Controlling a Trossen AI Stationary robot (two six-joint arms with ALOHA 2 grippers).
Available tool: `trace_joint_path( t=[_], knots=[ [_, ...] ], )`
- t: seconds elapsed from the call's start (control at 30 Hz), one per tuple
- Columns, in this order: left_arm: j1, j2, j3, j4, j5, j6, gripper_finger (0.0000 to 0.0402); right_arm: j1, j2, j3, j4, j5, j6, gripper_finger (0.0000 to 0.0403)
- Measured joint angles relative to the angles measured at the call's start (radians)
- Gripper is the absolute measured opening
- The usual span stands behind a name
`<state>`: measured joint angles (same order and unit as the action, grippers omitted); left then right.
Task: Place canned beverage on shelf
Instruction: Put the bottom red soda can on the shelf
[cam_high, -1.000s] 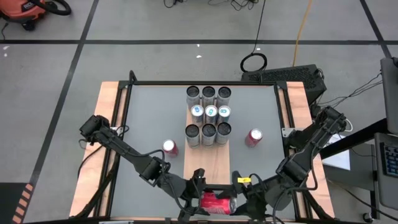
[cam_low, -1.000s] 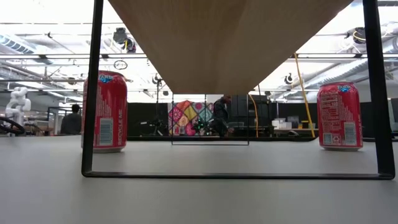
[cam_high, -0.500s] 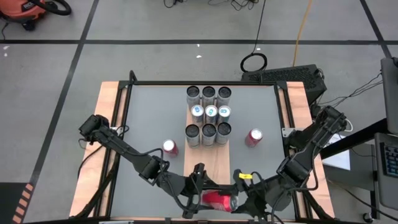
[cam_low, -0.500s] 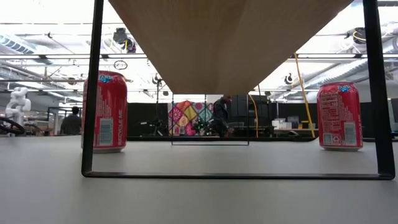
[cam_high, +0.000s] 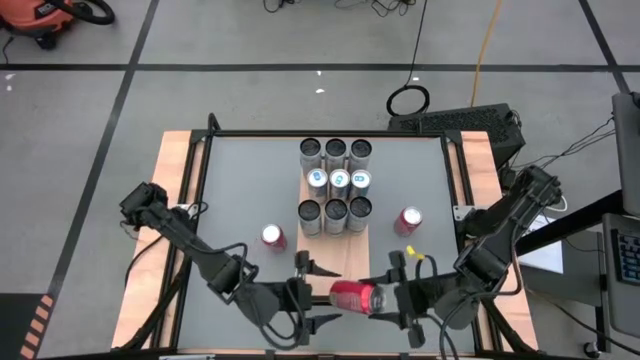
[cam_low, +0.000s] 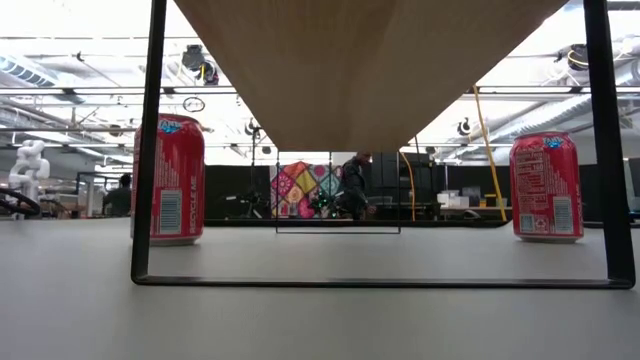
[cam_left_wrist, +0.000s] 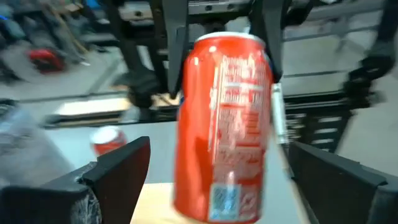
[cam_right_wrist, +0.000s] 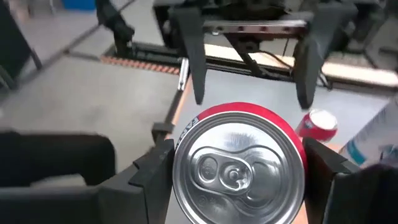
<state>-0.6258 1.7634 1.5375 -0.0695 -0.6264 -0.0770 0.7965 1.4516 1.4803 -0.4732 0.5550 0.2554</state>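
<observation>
A red can (cam_high: 352, 297) lies level over the near end of the shelf (cam_high: 335, 255), a light-brown board. My right gripper (cam_high: 386, 298) is shut on the can's top end, which faces the table's right. My left gripper (cam_high: 312, 292) is open just left of the can; in its wrist view its fingers (cam_left_wrist: 118, 171) stand on either side of the can (cam_left_wrist: 224, 124) without touching it. Several silver-topped cans (cam_high: 335, 185) stand on the shelf's far half. Two more red cans (cam_high: 273, 237) (cam_high: 408, 221) stand upright on the grey table beside it. My right gripper pinches the can's side wall just behind its top rim (cam_right_wrist: 186, 134) between its two fingers (cam_right_wrist: 155, 171), one on each opposite side. The fingers come level from the table's right, along the can. The can is held on its side, its bottom toward my left gripper.
The shelf stands raised on a thin dark frame (cam_low: 150, 150); its underside (cam_low: 370, 60) fills the top of the low view, with the two red cans (cam_low: 168, 180) (cam_low: 545, 185) on either side. Pale wooden strips (cam_high: 175, 200) edge the tabletop.
The red can has moved away from the table's near edge, toward the far edge, staying on its side in my right gripper. My left gripper has opened wider and now stands apart from the can.
</observation>
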Motion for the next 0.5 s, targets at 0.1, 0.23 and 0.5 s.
trace_joint_path(
  t=[0.1,0.23,0.5],
  knots=[
    [-0.012,0.0,0.0,0.0,-0.047,0.023,0.0382,-0.011,-0.018,0.0,0.0,-0.002,0.095,0.0212],
    [-0.016,0.001,0.0,-0.003,-0.067,0.016,0.0382,-0.021,-0.04,0.001,0.006,0.0,0.129,0.0212],
    [-0.005,0.05,-0.001,-0.018,-0.096,0.007,0.0382,-0.046,-0.04,0.002,0.011,-0.006,0.096,0.0212]
  ],
)
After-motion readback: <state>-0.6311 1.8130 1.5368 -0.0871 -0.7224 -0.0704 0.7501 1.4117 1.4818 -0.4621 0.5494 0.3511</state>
